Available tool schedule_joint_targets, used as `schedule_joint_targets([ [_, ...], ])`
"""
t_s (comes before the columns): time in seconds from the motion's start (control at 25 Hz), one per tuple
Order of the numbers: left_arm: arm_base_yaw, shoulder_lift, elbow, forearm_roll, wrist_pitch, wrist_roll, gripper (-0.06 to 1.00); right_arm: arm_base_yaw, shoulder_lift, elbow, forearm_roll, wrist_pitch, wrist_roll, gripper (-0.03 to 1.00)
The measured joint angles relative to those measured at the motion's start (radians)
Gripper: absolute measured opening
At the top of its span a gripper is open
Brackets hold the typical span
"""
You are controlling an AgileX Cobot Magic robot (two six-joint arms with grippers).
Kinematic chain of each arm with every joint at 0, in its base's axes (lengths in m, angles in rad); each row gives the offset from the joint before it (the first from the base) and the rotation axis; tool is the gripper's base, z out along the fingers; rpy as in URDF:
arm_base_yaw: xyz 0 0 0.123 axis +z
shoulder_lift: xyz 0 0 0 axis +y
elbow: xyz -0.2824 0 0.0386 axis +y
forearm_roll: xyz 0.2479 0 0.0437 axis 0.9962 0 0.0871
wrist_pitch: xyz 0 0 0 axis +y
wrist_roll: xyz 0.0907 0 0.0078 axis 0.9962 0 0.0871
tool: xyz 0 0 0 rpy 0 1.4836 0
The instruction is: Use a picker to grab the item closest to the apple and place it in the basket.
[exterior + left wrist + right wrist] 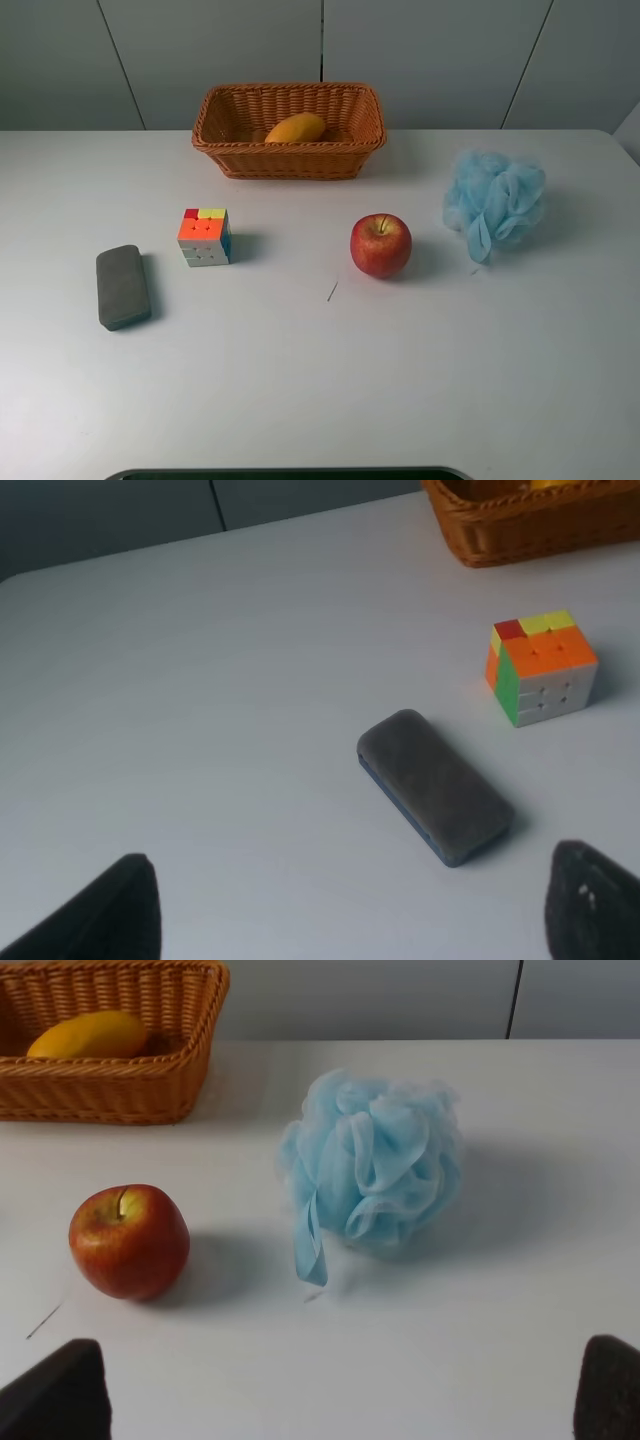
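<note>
A red apple (381,245) sits mid-table; it also shows in the right wrist view (129,1241). A light blue bath pouf (495,203) lies just to its right, the closest item; it also shows in the right wrist view (372,1169). The wicker basket (235,155) at the back holds a yellow mango (296,128). My right gripper (340,1400) is open, well short of the pouf, only its dark fingertips (58,1396) showing. My left gripper (350,915) is open over the table near the grey eraser (435,785). Neither gripper shows in the exterior view.
A colourful puzzle cube (205,236) stands left of the apple and also shows in the left wrist view (540,666). The grey eraser (122,287) lies at the far left. A small thin sliver (332,291) lies in front of the apple.
</note>
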Motion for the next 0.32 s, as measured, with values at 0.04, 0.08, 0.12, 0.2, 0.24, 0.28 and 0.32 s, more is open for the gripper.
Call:
schedule_joint_targets([
  [0.04, 0.000, 0.000, 0.000, 0.000, 0.000, 0.000, 0.74, 0.000, 0.000, 0.000, 0.000, 0.000, 0.000, 0.70],
  [0.08, 0.000, 0.000, 0.000, 0.000, 0.000, 0.000, 0.74, 0.000, 0.000, 0.000, 0.000, 0.000, 0.000, 0.70],
  [0.12, 0.000, 0.000, 0.000, 0.000, 0.000, 0.000, 0.74, 0.000, 0.000, 0.000, 0.000, 0.000, 0.000, 0.70],
  [0.2, 0.000, 0.000, 0.000, 0.000, 0.000, 0.000, 0.74, 0.000, 0.000, 0.000, 0.000, 0.000, 0.000, 0.70],
  [0.24, 0.000, 0.000, 0.000, 0.000, 0.000, 0.000, 0.74, 0.000, 0.000, 0.000, 0.000, 0.000, 0.000, 0.70],
  [0.28, 0.000, 0.000, 0.000, 0.000, 0.000, 0.000, 0.74, 0.000, 0.000, 0.000, 0.000, 0.000, 0.000, 0.70],
  [0.32, 0.000, 0.000, 0.000, 0.000, 0.000, 0.000, 0.74, 0.000, 0.000, 0.000, 0.000, 0.000, 0.000, 0.70],
])
